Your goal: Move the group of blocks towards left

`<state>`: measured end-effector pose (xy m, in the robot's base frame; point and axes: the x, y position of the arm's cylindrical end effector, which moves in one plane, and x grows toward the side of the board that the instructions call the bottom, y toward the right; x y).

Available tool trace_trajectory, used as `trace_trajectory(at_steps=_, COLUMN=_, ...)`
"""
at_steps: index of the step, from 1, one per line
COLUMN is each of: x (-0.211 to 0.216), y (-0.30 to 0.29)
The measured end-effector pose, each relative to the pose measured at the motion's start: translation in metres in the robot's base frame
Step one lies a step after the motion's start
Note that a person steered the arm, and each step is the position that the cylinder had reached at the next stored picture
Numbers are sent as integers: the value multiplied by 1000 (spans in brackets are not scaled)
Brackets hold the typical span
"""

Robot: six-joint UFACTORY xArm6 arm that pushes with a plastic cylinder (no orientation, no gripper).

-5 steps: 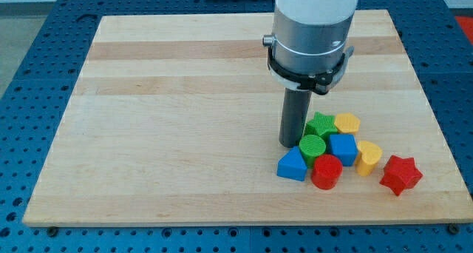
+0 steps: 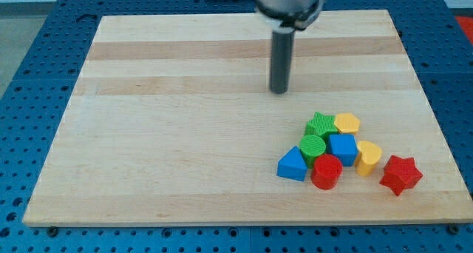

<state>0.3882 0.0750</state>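
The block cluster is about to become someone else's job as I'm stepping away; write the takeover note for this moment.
My tip is on bare board, clear of all blocks, toward the view's top and a little left of the cluster.
Cluster sits at the view's lower right: green star, yellow block, green cylinder, blue cube, yellow heart, blue block, red cylinder; red star slightly apart on the right.
Done: nothing visibly moved left yet.
Left: get to the cluster's right side and push everything left.

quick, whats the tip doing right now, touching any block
My tip: touching nothing, on bare board toward the view's top from the cluster, well apart from the nearest blocks, the green star and yellow block. No gripper on this arm.
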Motion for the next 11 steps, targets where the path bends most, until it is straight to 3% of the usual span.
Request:
trace_trajectory(at_steps=2, x=66, y=100)
trace_trajectory(at_steps=3, x=70, y=127)
trace_trajectory(at_steps=4, x=103, y=145)
trace_trajectory(at_steps=5, x=126, y=114)
trace_trajectory(at_steps=7, x=109, y=8)
trace_trajectory(at_steps=8, x=109, y=6)
trace_trajectory(at_steps=11, x=173, y=17)
